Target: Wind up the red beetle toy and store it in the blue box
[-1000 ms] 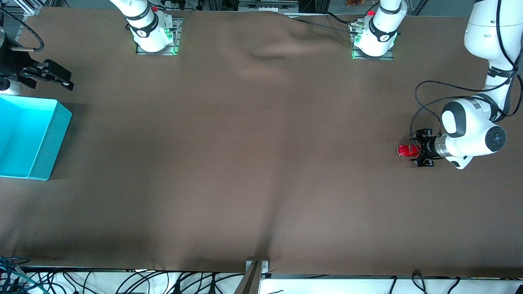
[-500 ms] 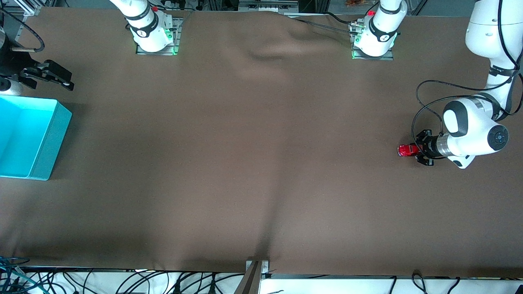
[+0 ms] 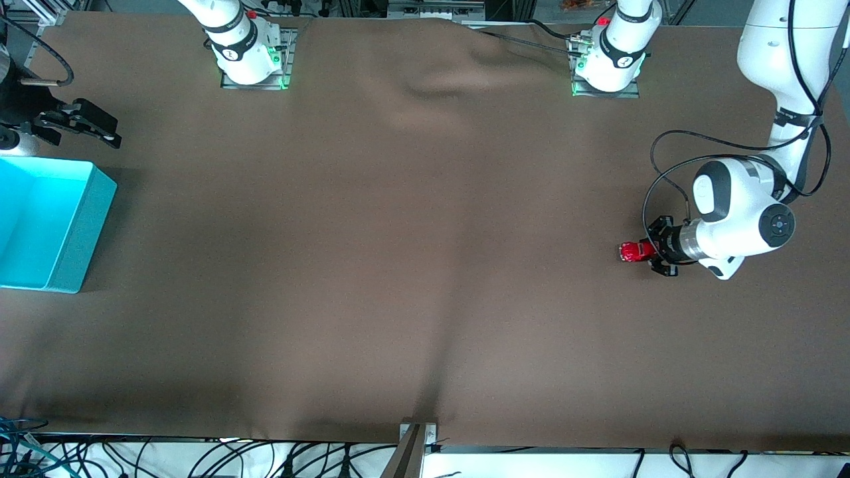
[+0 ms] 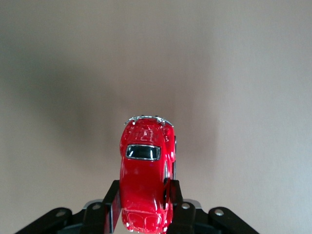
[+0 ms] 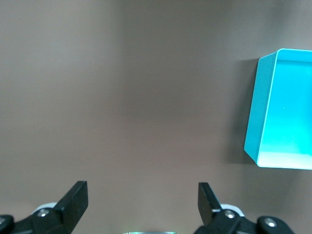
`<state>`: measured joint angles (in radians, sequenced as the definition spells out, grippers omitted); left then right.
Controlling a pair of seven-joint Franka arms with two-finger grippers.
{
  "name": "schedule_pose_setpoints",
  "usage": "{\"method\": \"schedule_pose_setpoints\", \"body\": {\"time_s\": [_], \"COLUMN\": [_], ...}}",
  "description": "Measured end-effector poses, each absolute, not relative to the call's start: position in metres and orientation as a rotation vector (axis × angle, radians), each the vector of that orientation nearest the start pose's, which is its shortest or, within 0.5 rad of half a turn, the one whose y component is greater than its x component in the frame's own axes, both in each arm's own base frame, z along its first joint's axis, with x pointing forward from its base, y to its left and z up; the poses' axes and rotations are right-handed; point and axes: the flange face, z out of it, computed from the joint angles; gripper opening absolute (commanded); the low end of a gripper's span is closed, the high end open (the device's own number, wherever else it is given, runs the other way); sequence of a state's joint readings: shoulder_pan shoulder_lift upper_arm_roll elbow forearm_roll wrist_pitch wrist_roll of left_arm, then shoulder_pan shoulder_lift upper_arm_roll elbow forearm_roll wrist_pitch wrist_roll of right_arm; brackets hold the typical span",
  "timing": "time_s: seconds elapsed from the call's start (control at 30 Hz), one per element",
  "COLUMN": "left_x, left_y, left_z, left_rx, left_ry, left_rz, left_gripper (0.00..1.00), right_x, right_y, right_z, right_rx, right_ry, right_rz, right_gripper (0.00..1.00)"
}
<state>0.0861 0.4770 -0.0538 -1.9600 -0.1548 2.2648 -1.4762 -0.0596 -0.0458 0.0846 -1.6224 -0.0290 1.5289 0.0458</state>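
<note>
Red beetle toy [image 4: 146, 180]: clamped in left gripper [image 3: 654, 251], probably for winding, well apart from blue box [image 3: 66, 249]; right gripper [image 5: 141, 202] agape, waiting beside box

A robotics lab: two white robot arm bases [image 3: 249, 50] bolted on metal plates at a wide table draped in plain brown cloth [image 3: 398, 232], aluminium framing [image 3: 435, 8] along one edge, tangled black cables [image 3: 199, 458] hanging below.

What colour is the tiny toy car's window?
Dark, nearly black, set in the tiny glossy red toy car. The left wrist view shows it best.
</note>
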Motion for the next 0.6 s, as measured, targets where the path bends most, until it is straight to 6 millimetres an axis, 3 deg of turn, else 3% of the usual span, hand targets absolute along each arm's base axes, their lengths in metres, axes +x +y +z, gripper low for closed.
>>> {"method": "schedule_pose_setpoints", "body": {"time_s": [0.13,0.27,0.6], "left_x": [0.604,0.604,0.605], "left_y": [-0.017,-0.038,-0.049], "left_z": [0.222,0.224,0.213], "left_rx": [2.16,2.158,2.135], "left_ry": [2.249,2.243,2.264], "left_rz": [-0.335,-0.33,-0.321], "left_gripper": [0.0,0.0,0.0], "right_x": [0.535,0.535,0.535], "right_y": [0.011,0.011,0.012], "right_z": [0.622,0.622,0.622], "right_rx": [-3.175,-3.175,-3.175], "right_ry": [0.034,0.034,0.033], "right_rz": [0.074,0.074,0.074], "right_gripper": [1.0,1.0,1.0]}}
